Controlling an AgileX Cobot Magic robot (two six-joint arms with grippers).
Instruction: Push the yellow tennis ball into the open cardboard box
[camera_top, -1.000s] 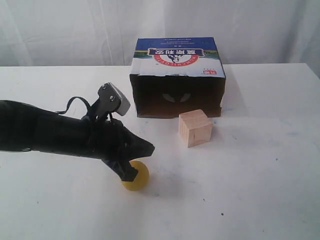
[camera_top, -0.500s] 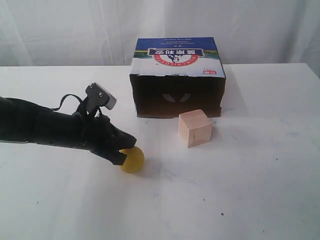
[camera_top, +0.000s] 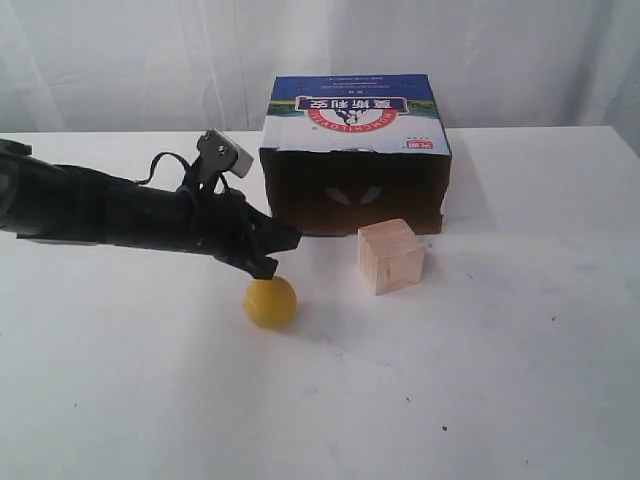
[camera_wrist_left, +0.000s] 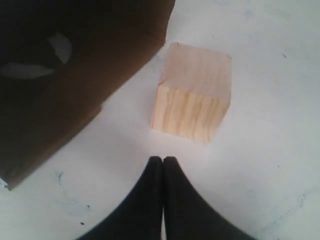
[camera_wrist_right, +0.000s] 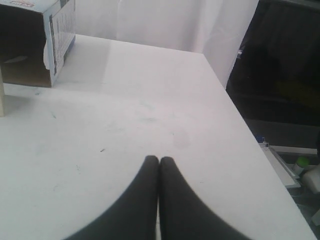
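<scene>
The yellow tennis ball (camera_top: 271, 302) lies on the white table, in front of and left of the open cardboard box (camera_top: 355, 150), whose dark opening faces the camera. My left gripper (camera_top: 270, 255) is shut and empty, its tips just above and behind the ball, between ball and box. In the left wrist view the shut left gripper (camera_wrist_left: 163, 161) points at the table, with the box interior (camera_wrist_left: 60, 75) to one side; the ball is hidden from that view. My right gripper (camera_wrist_right: 159, 161) is shut over bare table, out of the exterior view.
A pale wooden cube (camera_top: 390, 256) stands in front of the box's right half, also seen as the cube (camera_wrist_left: 192, 95) close ahead of the left gripper. The table's right edge (camera_wrist_right: 240, 115) drops off to a dark floor.
The left arm has swung level toward the box, from in front of the ball to behind it. The ball rolled slightly up-right from its earlier spot. The right arm shows no earlier view.
</scene>
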